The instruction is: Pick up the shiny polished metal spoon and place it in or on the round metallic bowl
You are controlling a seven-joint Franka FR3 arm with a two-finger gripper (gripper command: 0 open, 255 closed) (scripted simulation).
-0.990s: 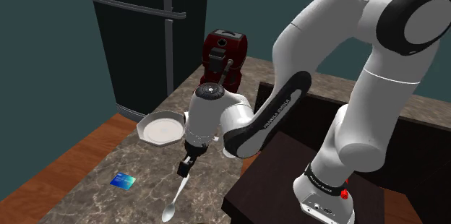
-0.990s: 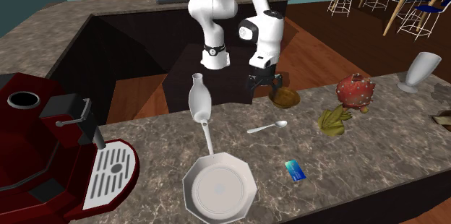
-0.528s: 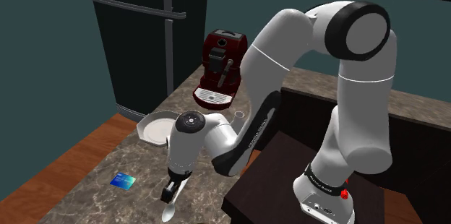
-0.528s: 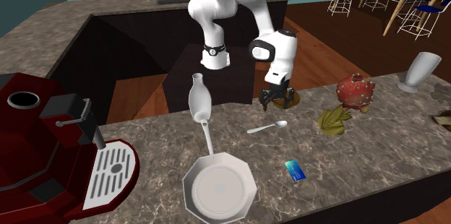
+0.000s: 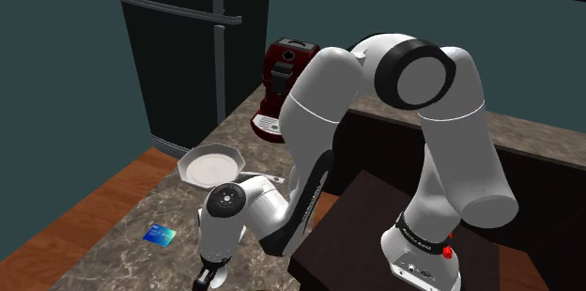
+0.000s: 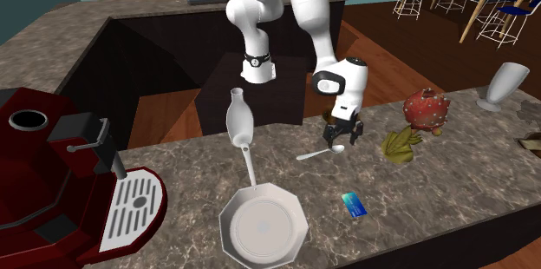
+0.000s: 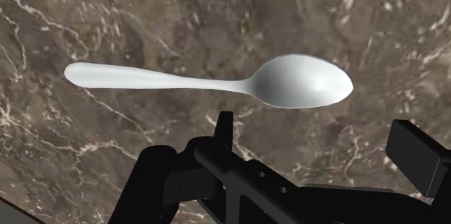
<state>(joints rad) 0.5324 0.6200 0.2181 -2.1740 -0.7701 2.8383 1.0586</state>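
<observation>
The black gripper [image 7: 314, 125], fingers wide apart and empty, has swung down low over the marble counter [image 7: 108, 13]. The pale spoon [image 7: 209, 82] lies flat just beyond its tips, ready for grasping. Farther along sits the white pan [image 6: 224, 224].

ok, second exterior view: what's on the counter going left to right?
red coffee machine → white octagonal pan → spoon → red rounded pot → tall grey cup. I left out the blue card and the yellow-green item.
</observation>
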